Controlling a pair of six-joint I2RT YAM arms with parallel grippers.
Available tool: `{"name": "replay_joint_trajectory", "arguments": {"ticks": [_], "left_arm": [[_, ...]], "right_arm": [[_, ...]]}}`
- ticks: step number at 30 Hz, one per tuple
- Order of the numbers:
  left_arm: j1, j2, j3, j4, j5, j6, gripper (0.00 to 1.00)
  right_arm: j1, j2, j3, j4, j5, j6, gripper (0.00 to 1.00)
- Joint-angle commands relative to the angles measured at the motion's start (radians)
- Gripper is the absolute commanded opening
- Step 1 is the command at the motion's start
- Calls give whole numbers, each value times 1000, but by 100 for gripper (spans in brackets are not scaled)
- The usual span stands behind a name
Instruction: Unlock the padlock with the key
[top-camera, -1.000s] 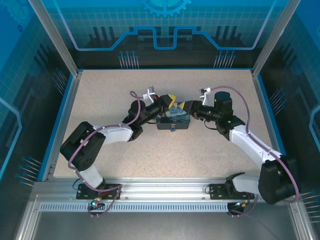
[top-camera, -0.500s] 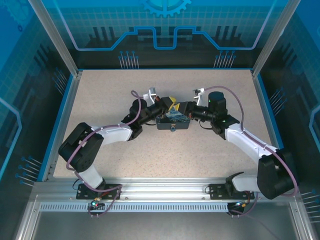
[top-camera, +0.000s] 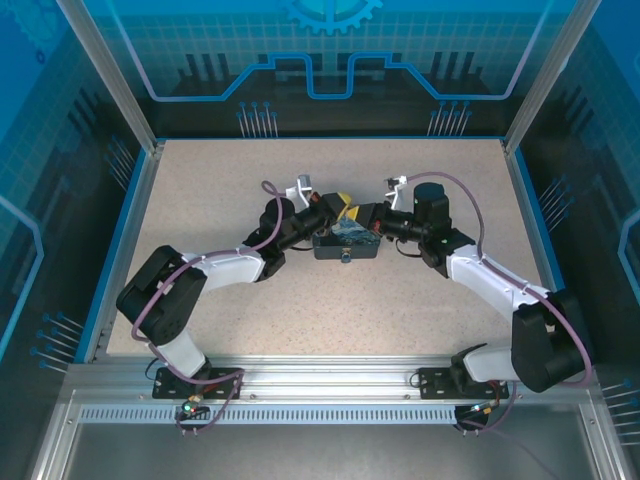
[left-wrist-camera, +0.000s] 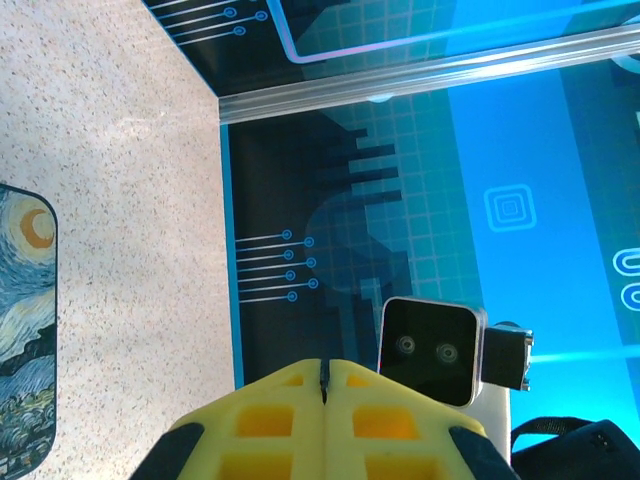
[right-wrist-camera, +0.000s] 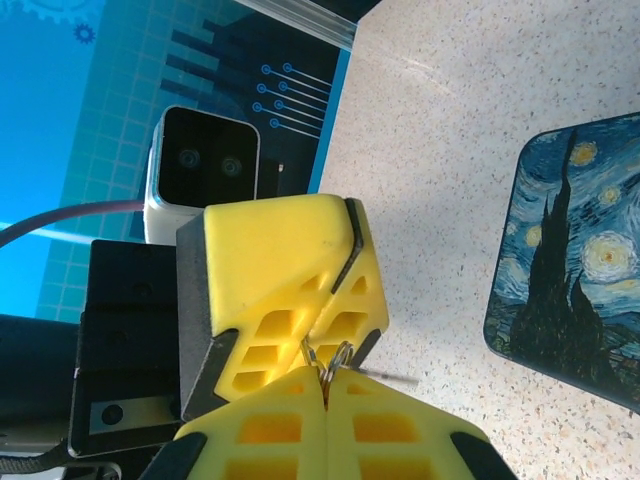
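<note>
Above the painted tin (top-camera: 348, 242) my two grippers meet tip to tip. The left gripper (top-camera: 344, 207) is shut on a thin dark sliver, the key (right-wrist-camera: 352, 243), which lies in the seam of its yellow fingers (right-wrist-camera: 275, 265). That same dark edge appears between the tips in the left wrist view (left-wrist-camera: 324, 375). My right gripper (right-wrist-camera: 326, 378) is shut on small wire key rings (right-wrist-camera: 338, 355), and a thin grey sliver (right-wrist-camera: 392, 377) sticks out beside them. A tiny bluish thing (top-camera: 345, 257) at the tin's near edge may be the padlock.
The tin lies flat on the speckled table (top-camera: 250, 300), dark blue with a swirly painting (right-wrist-camera: 580, 270). Blue walls and metal posts (top-camera: 150, 150) ring the table. Purple-grey cables (top-camera: 470, 200) loop off both arms.
The right gripper has moved left toward the left gripper until their tips meet over the tin. The left arm has barely moved.
</note>
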Motion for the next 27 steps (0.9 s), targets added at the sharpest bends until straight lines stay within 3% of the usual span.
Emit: {"name": "replay_joint_trajectory", "arguments": {"ticks": [1,3,5,8,15,20,27], "left_arm": [[-7,-38,21,-9,-4,2,17],[14,-58,5,-18,-2,-32,36],[45,-88,-26,-39,9,-86,45],[85,-146,-38,-146,60,-155,46],[96,-229,116,-684,138,-117,47],[93,-237,196,-827,147,-100,48],[93,-256,209,-855,124,-91,48]], "right_arm": [[12,7,36,19,-7,-26,0],[8,-5,39,-40,1,-72,0],[6,-29,44,-109,26,-145,0],[8,-59,58,-196,72,-257,0],[85,-89,127,-329,259,-491,0],[158,-111,154,-369,394,-602,0],[168,-114,158,-364,378,-588,0]]}}
